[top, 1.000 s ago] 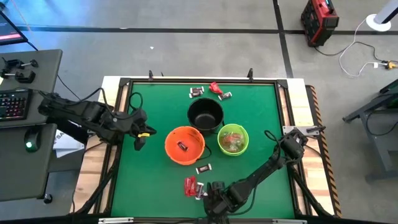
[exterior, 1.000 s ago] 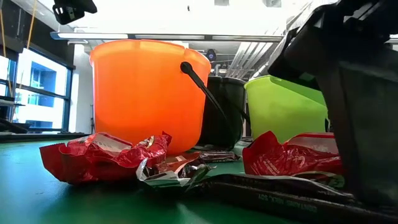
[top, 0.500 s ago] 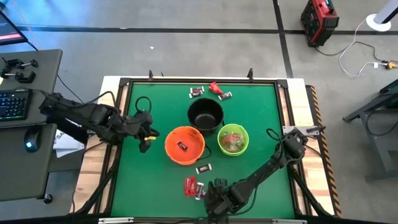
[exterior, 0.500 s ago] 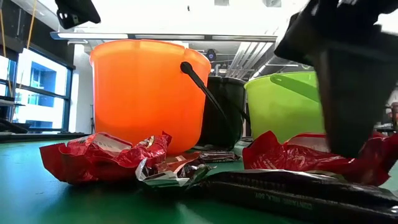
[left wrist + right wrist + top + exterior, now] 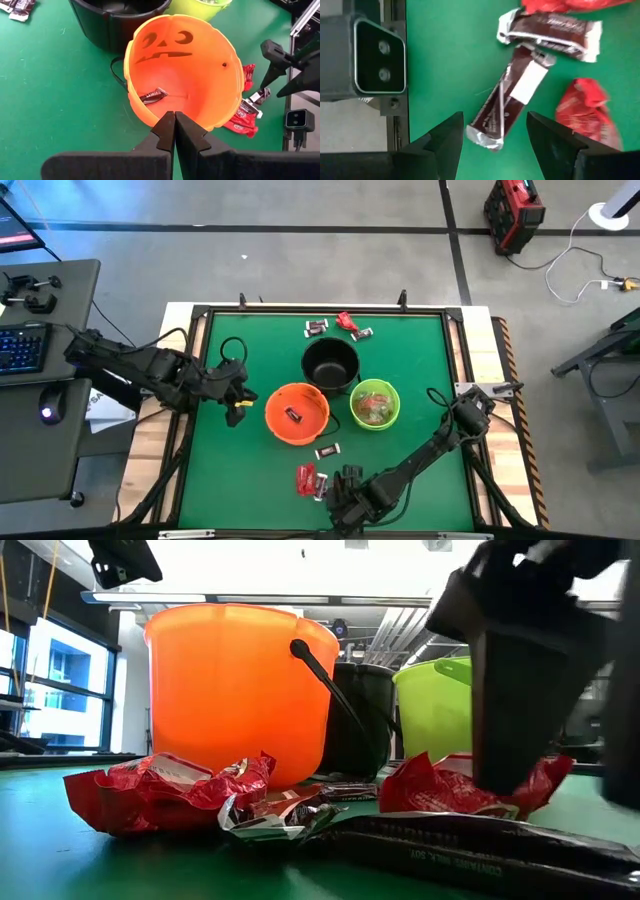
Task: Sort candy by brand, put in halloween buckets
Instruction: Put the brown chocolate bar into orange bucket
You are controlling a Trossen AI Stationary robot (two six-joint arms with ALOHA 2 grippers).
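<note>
Three buckets stand mid-table: black (image 5: 330, 363), orange (image 5: 296, 413) and lime green (image 5: 375, 403). A dark brown candy (image 5: 152, 96) lies inside the orange bucket. My left gripper (image 5: 237, 408) hangs shut and empty just left of the orange bucket, above its rim (image 5: 175, 117). My right gripper (image 5: 345, 480) is open near the table's front edge, pointing down. Its fingers stand on either side of a dark brown candy bar (image 5: 507, 102) that lies flat on the green mat. Red candies (image 5: 587, 112) and a brown-and-silver one (image 5: 550, 30) lie beside it.
More candies lie by the far edge (image 5: 318, 328), (image 5: 347, 320), and one lies in front of the orange bucket (image 5: 327, 450). The low camera's housing (image 5: 375, 55) sits on the front rail, close to my right gripper. Open green mat lies left of the buckets.
My left gripper has moved a little toward the orange bucket, still shut. My right gripper has turned at the wrist above the near candies and shifted a little, still open.
</note>
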